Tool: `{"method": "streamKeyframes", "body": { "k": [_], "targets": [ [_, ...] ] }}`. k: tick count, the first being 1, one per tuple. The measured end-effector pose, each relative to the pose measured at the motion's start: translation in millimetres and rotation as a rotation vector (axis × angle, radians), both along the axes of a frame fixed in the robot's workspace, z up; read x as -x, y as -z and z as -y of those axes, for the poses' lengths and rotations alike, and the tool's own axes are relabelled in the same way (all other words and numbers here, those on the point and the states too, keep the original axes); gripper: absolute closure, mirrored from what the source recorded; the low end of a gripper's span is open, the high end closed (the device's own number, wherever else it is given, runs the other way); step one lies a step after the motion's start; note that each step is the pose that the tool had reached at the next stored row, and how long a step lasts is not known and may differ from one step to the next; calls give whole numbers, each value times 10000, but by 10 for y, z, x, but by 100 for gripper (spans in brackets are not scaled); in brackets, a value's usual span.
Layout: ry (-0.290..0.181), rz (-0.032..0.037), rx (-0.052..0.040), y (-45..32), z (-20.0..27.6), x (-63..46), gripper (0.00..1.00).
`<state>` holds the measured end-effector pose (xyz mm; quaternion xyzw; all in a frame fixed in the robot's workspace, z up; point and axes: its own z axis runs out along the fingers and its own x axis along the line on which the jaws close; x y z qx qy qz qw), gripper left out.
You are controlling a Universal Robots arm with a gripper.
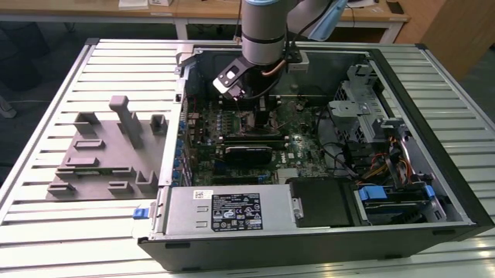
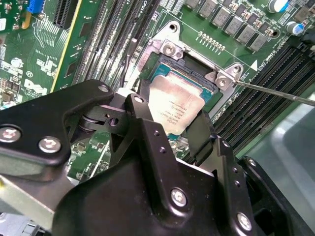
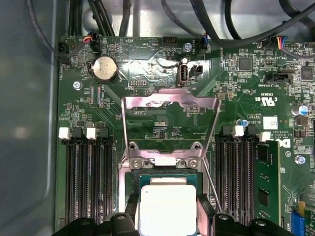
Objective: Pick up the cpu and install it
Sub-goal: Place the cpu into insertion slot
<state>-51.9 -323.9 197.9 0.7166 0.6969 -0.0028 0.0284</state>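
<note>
The cpu (image 2: 174,105) is a small square chip with a silvery top plate. It sits over the open socket (image 2: 170,49) on the green motherboard, level with the socket's opening. My gripper (image 2: 172,120) is shut on it, with a black finger (image 2: 142,110) pressed against each of two opposite edges. In the first wrist view the cpu (image 3: 167,206) lies between the same fingers (image 3: 205,216) of the gripper (image 3: 168,216), below the raised metal load plate (image 3: 170,105). In the exterior view the arm reaches down into the open computer case and the gripper (image 1: 259,110) hangs low over the board.
The thin socket lever (image 2: 275,92) stands out to one side. Memory slots (image 3: 86,182) flank the socket, one holding a green module (image 3: 266,184). A black card (image 1: 247,152), power supply (image 1: 224,211) and cables (image 1: 371,162) fill the case. A grey tray (image 1: 108,156) lies on the exterior view's left.
</note>
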Motion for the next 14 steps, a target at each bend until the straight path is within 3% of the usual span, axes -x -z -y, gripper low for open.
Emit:
{"method": "streamKeyframes", "body": {
  "k": [14],
  "targets": [
    [2,-2,1,27,-1,1,46]
  ]
}}
